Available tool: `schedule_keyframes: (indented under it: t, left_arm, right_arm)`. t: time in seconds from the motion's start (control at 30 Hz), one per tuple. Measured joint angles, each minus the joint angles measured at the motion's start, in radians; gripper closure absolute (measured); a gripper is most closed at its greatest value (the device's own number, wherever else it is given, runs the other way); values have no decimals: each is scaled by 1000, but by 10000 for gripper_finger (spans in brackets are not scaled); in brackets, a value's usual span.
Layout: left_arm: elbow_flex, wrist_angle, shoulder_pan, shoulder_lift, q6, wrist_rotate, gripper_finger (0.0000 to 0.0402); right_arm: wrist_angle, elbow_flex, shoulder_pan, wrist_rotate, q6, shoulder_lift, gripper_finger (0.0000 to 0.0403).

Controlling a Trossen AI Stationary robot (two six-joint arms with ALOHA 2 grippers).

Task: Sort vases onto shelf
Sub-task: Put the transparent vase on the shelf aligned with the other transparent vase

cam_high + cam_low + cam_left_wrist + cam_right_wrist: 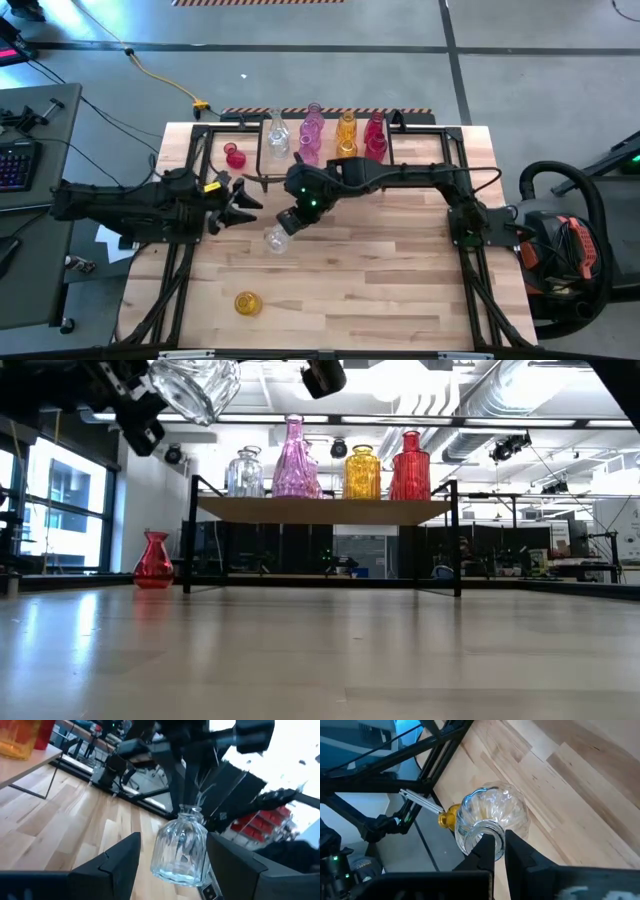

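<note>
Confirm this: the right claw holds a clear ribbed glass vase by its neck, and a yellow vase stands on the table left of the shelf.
Wrong colour: the vase left of the light-wood shelf is a red glass vase, per high and low views. The right claw does hold the clear ribbed glass vase.

Both arms are dark, near-black, built of boxy jointed segments. The left pincer [246, 205] ends in two flat, angular black fingers [116, 861], with a small yellow marking on the wrist just behind it. A green indicator light glows on the housing just behind the right pincer [283, 224], and a thin black cable loops along the arm further back.
</note>
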Motion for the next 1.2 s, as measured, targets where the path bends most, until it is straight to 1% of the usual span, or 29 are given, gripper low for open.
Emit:
schedule_keyframes:
  t: [0.23, 0.4, 0.6, 0.87, 1.03, 1.2]
  left_arm:
    - [104, 0, -30, 160, 128, -31, 183]
    - [170, 0, -32, 268, 192, -49, 183]
    - [224, -2, -32, 378, 192, -49, 183]
    - [287, -1, -32, 511, 191, -55, 183]
    - [324, -1, -32, 572, 175, -54, 183]
    - [341, 4, -32, 603, 174, -52, 183]
  right_arm:
    - [-18, -1, -44, -65, -66, 0, 402]
    - [-25, -2, -68, -66, -99, 0, 402]
    - [-66, -2, -88, -62, -127, 0, 402]
    - [-66, -2, -96, -58, -131, 0, 402]
    - [-69, -3, -98, -57, -131, 0, 402]
    - [-69, -3, -98, -55, -136, 0, 402]
